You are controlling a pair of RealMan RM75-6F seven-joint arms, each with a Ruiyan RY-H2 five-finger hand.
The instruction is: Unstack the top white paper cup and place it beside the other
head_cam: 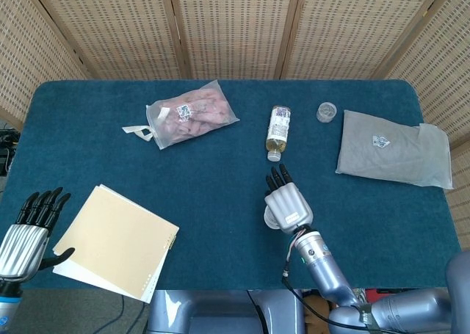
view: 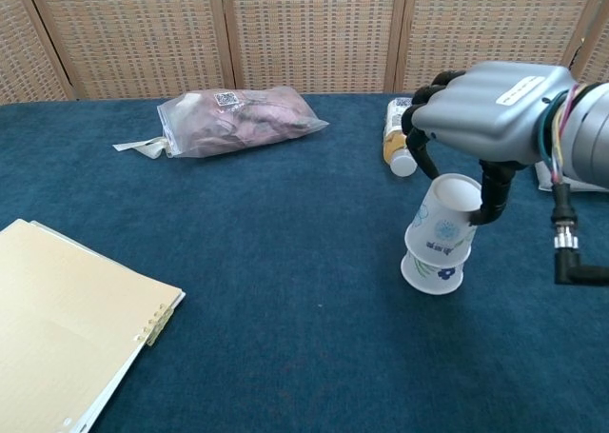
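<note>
Two white paper cups with blue print stand upside down, one over the other, on the blue cloth. The top cup (view: 445,222) is tilted and lifted partly off the lower cup (view: 433,271). My right hand (view: 483,119) grips the top cup from above, thumb on its right side and fingers on its left. In the head view the right hand (head_cam: 287,205) covers the cups almost fully; only a white edge (head_cam: 269,218) shows. My left hand (head_cam: 29,231) hangs off the table's left front corner, fingers apart, holding nothing.
A tan notebook (head_cam: 117,241) lies at the front left. A bag of pink items (head_cam: 192,112) lies at the back, a small bottle (head_cam: 278,131) on its side just beyond the cups, a small clear lid (head_cam: 327,112) and a grey pouch (head_cam: 393,149) to the right.
</note>
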